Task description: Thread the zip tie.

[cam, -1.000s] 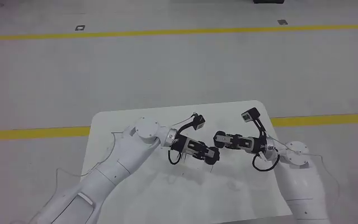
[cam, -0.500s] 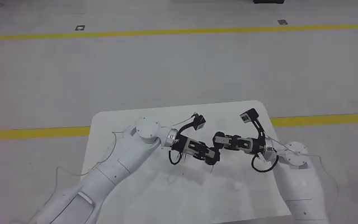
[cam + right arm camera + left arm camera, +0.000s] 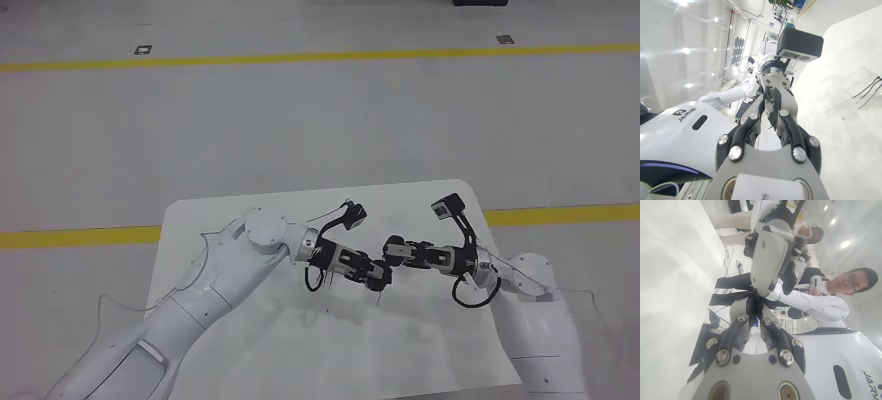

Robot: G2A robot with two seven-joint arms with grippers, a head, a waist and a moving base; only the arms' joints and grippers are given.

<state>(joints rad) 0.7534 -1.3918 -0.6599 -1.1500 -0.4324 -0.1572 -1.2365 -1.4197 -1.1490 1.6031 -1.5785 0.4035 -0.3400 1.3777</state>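
Black zip tie (image 3: 752, 311) is pinched in the closed left gripper (image 3: 753, 295) over the surface (image 3: 420, 340) middle. The right gripper (image 3: 393, 248) is slightly open close by. Tips have nudged closer and nearly touch, so threading looks under way.

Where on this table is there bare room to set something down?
Widest: the near part of the table, between the two arms. A narrower strip runs along the far edge. The centre is crowded: left gripper and right gripper meet near the zip tie. Spare zip ties lie somewhere too.
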